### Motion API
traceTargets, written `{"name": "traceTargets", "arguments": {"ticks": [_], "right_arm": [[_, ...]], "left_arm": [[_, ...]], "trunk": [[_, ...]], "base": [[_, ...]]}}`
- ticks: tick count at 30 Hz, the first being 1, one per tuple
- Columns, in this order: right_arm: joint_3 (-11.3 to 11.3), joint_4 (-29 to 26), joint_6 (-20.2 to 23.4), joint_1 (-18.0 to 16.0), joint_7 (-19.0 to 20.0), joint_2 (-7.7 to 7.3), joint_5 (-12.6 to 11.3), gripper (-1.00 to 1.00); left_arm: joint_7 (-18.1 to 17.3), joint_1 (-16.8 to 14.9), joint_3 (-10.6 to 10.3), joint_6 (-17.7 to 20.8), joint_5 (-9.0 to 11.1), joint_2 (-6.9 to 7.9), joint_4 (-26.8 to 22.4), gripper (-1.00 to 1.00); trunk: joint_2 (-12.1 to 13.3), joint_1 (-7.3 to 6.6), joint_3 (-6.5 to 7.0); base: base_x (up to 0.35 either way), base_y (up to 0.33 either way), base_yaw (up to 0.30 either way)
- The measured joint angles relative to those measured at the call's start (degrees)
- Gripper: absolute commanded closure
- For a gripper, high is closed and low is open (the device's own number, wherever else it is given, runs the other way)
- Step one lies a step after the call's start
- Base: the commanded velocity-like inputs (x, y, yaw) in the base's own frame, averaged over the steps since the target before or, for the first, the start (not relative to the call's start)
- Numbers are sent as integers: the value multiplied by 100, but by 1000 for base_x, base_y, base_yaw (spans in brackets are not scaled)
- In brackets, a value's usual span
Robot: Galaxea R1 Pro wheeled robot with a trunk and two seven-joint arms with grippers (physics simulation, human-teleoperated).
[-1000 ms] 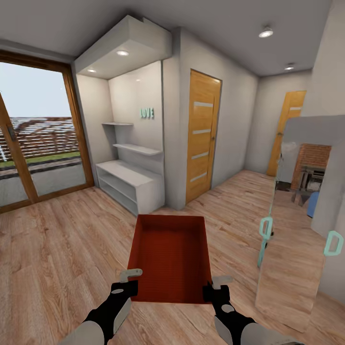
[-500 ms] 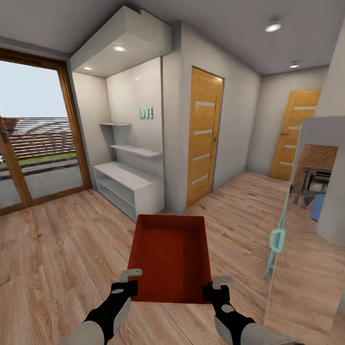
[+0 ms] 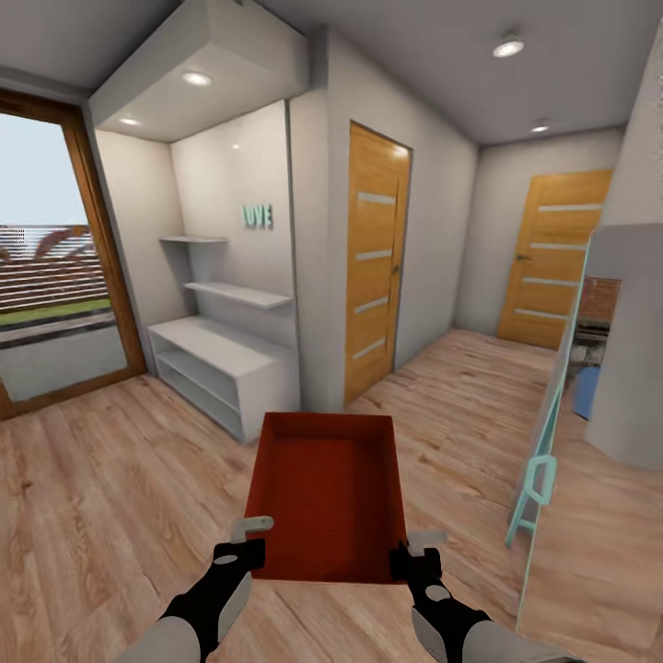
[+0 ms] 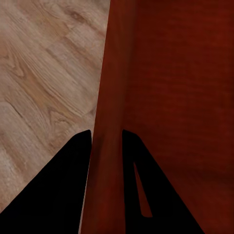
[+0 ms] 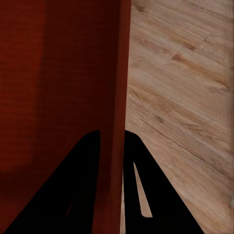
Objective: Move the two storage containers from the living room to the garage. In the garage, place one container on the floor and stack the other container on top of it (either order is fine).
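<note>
I carry one orange-red storage container [image 3: 327, 493], open-top and empty, held level above the light wood-plank floor of the living room. My left gripper [image 3: 241, 551] is shut on the near left corner of its wall, and my right gripper [image 3: 412, 557] is shut on the near right corner. In the left wrist view the container wall [image 4: 109, 126] runs between the two dark fingers [image 4: 63, 190]. In the right wrist view the container wall [image 5: 117, 122] is likewise pinched between the fingers [image 5: 146, 190].
Ahead left stands a white shelf unit [image 3: 226, 364] in an alcove. A wooden door [image 3: 373, 262] faces me and another wooden door [image 3: 548, 258] closes the hallway's far end. A wood-framed glass door [image 3: 55, 276] is at left. A mirrored panel with teal handle [image 3: 539, 488] stands close at right.
The whole view has shifted left as the camera turned right and advanced toward the hallway. The container and both grippers keep the same place in the view.
</note>
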Motion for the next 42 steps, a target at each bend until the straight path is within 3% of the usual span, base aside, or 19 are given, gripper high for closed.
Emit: {"name": "traceTargets", "arguments": {"ticks": [42], "right_arm": [[2,1,-1,0,0,0,-6,100]], "left_arm": [[3,-1,-5,4,0,0,-2,100]], "trunk": [[0,0,0]], "base": [[315,186,-241]]}}
